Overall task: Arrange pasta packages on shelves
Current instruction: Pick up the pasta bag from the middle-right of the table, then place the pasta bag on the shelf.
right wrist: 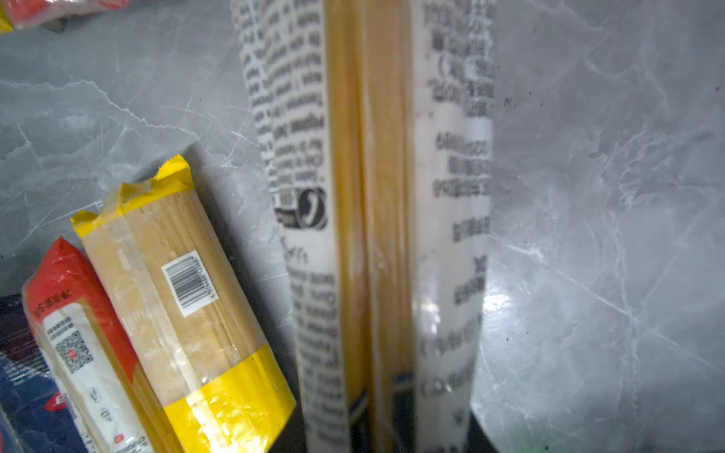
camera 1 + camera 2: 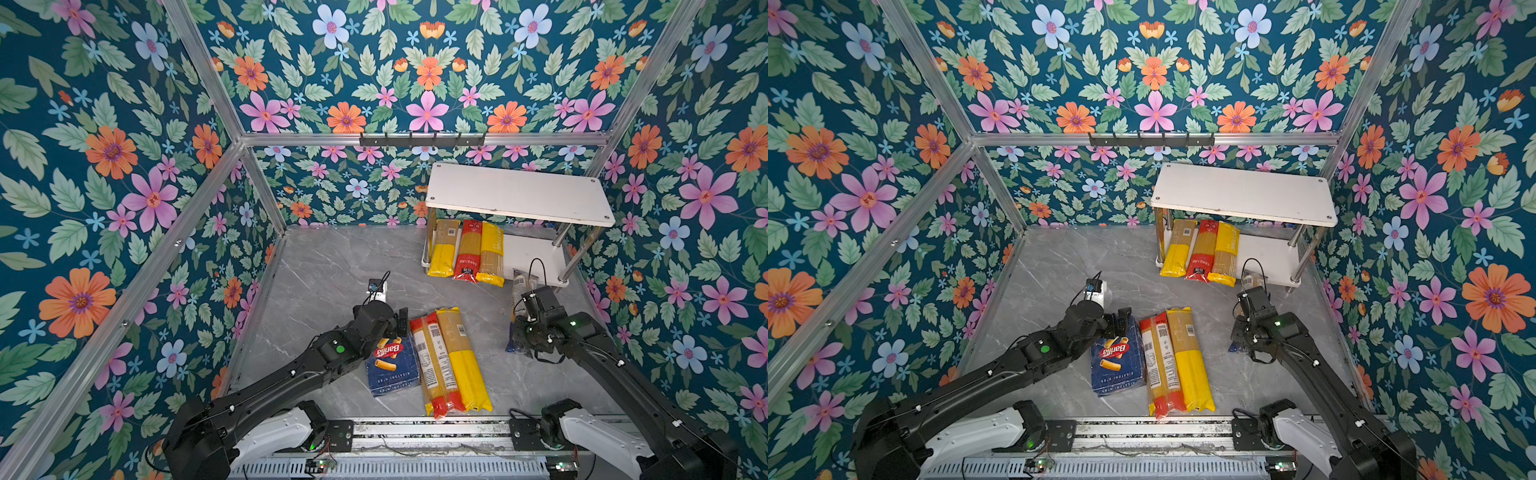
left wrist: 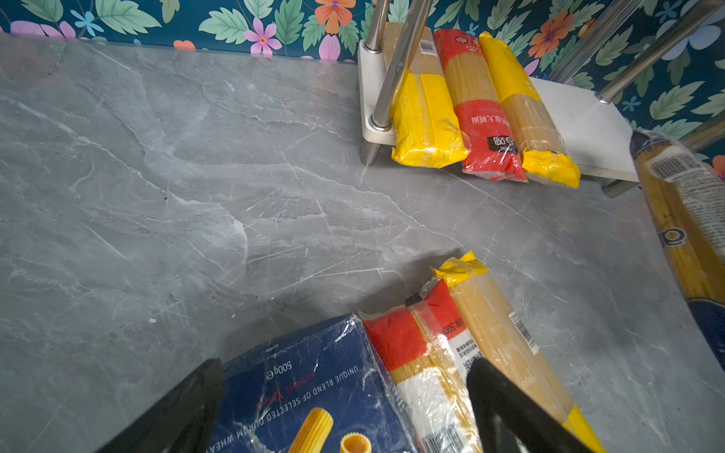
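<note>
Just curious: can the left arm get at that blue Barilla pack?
Probably yes: the open left claw hangs over the Barilla pack, nothing between, though a red-ended bag lies beside it.

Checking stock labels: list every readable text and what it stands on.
"Barilla": blue pack.
"RIGATONI": same pack.
"500g": same pack.
"UNIQUE BLEND OF SELECTED DURUM": same pack.
Bag in the right hand: print blurred.
Other bags: print too small.

On the lower board of the shelves (image 2: 519,195) you see three spaghetti bags (image 2: 465,255) side by side, their near ends past its edge. Your left gripper (image 2: 400,323) is at the far end of the wide Barilla pack (image 2: 392,370), which lies beside two more bags (image 2: 461,365) on the grey table (image 2: 332,266). Your right gripper (image 2: 519,332) holds a narrow dark-blue pack (image 2: 519,286) just in front of the shelves.
</note>
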Robot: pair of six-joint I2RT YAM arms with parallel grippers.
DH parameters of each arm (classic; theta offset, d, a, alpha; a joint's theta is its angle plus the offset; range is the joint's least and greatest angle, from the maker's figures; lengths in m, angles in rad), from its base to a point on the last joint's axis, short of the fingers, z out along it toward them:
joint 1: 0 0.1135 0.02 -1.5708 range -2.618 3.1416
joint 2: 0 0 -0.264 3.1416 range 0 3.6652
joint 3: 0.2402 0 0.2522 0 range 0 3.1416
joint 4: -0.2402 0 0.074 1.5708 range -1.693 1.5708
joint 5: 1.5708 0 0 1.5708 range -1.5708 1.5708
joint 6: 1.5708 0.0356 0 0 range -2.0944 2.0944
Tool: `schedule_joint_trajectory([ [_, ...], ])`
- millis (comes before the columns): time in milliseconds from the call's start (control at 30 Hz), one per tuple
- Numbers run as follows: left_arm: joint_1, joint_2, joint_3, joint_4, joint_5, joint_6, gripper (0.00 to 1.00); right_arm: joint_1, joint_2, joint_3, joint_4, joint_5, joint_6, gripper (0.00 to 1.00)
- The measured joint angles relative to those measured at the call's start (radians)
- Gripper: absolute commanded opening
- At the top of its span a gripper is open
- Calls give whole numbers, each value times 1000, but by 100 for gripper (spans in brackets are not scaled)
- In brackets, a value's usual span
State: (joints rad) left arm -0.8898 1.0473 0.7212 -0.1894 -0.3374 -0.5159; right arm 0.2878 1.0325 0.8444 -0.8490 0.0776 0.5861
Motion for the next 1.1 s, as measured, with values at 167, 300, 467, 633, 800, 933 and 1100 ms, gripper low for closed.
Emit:
schedule_joint_trajectory([
  [167,0,8,18,-4,-14,22,100,-64,119,98,52,0,-77,23],
  [300,1,21,31,-6,-33,45,100,-95,243,183,105,0,-125,23],
  [467,2,60,67,-22,-68,75,100,-104,389,293,146,28,-174,22],
  [633,6,94,100,-35,-102,103,100,-124,509,383,192,56,-232,22],
  [800,24,111,102,-34,-109,126,100,-170,602,429,235,73,-247,22],
  [933,41,119,105,-29,-116,137,100,-206,671,444,288,74,-253,22],
  [1100,62,121,114,-27,-115,152,100,-227,704,447,348,75,-268,22],
])
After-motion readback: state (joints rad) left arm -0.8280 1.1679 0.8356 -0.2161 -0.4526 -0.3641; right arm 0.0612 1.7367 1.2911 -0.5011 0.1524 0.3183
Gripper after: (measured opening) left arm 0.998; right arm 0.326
